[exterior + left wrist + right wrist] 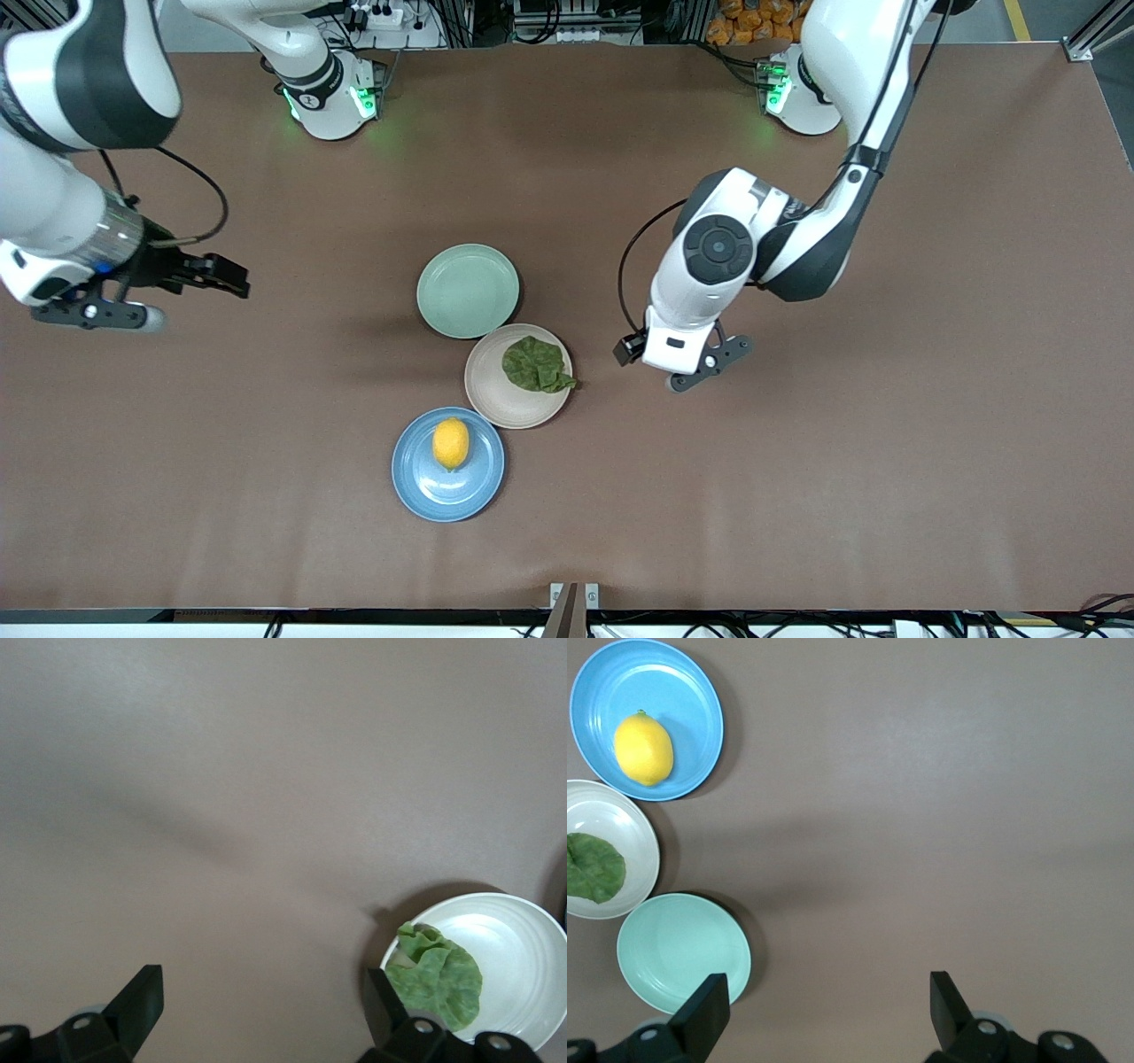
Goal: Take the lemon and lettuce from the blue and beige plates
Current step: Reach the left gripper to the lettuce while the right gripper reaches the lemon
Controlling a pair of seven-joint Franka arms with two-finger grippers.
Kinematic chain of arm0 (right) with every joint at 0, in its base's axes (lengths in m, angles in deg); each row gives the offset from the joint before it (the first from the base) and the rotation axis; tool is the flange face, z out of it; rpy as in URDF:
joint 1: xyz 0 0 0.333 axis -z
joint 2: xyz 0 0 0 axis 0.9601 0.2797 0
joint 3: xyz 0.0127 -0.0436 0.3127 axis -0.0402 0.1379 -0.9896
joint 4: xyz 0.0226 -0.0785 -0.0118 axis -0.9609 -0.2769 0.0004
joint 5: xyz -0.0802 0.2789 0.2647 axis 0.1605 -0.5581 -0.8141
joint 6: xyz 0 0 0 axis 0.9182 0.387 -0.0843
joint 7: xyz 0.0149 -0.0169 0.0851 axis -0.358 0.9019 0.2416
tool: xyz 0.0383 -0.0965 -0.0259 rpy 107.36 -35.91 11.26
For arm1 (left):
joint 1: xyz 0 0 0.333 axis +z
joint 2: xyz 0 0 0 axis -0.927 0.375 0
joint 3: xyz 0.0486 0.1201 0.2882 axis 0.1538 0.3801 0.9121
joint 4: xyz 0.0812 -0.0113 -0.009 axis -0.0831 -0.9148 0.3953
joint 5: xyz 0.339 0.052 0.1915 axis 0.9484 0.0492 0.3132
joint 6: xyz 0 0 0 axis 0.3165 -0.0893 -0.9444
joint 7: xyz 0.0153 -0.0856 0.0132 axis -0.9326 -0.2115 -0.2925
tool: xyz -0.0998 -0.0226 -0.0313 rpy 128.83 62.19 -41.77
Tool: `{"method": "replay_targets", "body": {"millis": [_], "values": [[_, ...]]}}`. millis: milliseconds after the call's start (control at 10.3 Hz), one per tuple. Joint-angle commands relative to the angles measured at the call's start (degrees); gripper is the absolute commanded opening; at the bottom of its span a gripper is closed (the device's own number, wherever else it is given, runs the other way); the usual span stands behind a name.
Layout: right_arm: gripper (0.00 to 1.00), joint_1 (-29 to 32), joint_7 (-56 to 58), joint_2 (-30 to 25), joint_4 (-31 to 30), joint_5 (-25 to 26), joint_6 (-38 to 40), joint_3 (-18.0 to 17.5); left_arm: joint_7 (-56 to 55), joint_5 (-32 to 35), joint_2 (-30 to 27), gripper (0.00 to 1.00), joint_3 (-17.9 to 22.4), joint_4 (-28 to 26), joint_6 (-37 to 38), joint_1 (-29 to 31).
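Observation:
A yellow lemon point(451, 442) point(643, 748) lies on the blue plate point(416, 492) point(678, 687), the plate nearest the front camera. A green lettuce leaf point(536, 364) point(438, 979) point(594, 868) rests on the beige plate point(500, 406) point(523, 943) point(616, 815) just beside it. My left gripper point(711, 364) point(263, 992) hangs open and empty over bare table, beside the beige plate toward the left arm's end. My right gripper point(177, 297) point(828, 1001) is open and empty too, over bare table well off toward the right arm's end.
An empty pale green plate point(468, 291) point(678, 948) touches the beige plate, farther from the front camera. The three plates sit in a tight cluster at mid-table on the brown tabletop point(797, 487), with wide bare surface all around.

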Motion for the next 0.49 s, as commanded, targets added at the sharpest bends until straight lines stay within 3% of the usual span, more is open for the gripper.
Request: {"method": "replay_targets", "body": {"millis": [0,389], "values": [[1.00,-0.79,-4.87,3.66,0.22,-0.84,-3.40,-2.25,-1.97,4.47,3.14,1.00,0.82,2.34,-4.91,-2.37],[1.00,-7.81,-17.25,12.45,0.65,-2.77,-17.62,-2.35,-2.76,4.84,7.71,1.00,0.82,2.43,-19.16,-5.18]]}}
